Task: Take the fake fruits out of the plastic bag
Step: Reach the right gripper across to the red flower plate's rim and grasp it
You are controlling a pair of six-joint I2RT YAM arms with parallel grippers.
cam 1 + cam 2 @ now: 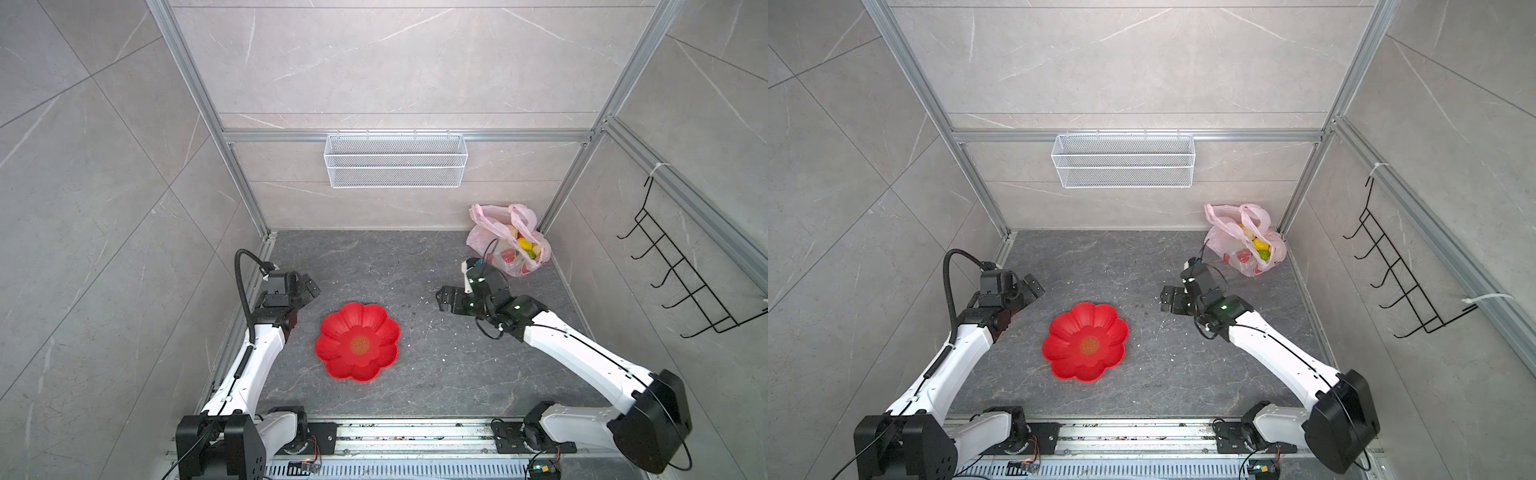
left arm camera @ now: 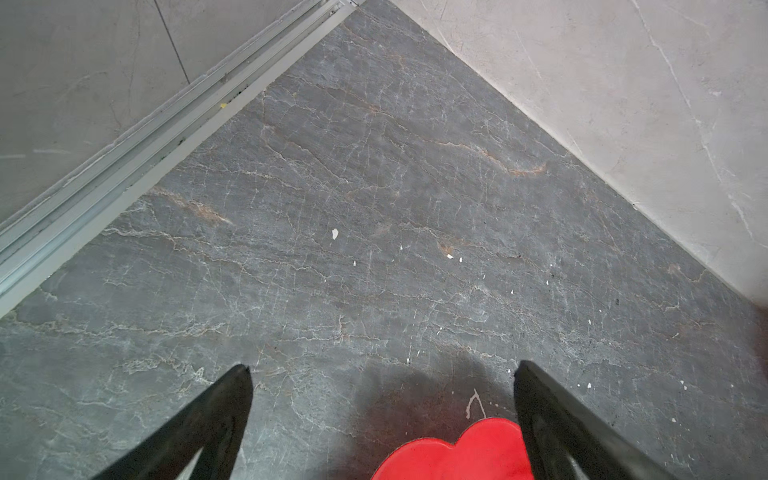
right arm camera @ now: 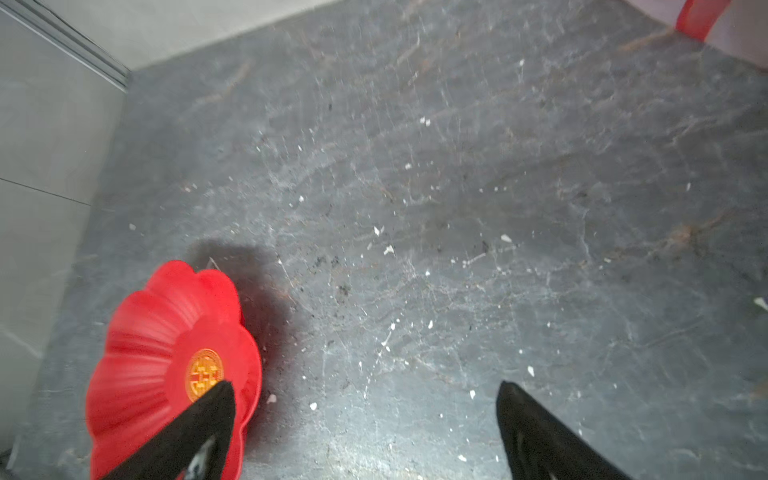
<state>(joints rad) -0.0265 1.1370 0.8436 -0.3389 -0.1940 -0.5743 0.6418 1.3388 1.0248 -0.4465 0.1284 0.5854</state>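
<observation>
The pale-pink plastic bag (image 1: 482, 232) (image 1: 1223, 239) stands in the far right corner of the dark stone floor, its mouth open. Inside it the fake fruits (image 1: 524, 245) (image 1: 1260, 248) show as yellow, green, cream and red lumps. My right gripper (image 1: 442, 299) (image 1: 1167, 299) (image 3: 365, 384) is open and empty, hovering in front of and left of the bag, apart from it. A corner of the bag (image 3: 744, 37) shows in the right wrist view. My left gripper (image 1: 309, 286) (image 1: 1034, 286) (image 2: 382, 365) is open and empty at the left side, over bare floor.
A red flower-shaped dish (image 1: 332, 328) (image 1: 1059, 332) (image 2: 457, 453) (image 3: 145, 332) lies on the floor between the arms. A white wire basket (image 1: 395, 160) hangs on the back wall. A black hook rack (image 1: 681, 266) hangs on the right wall. Aluminium frame rails edge the floor.
</observation>
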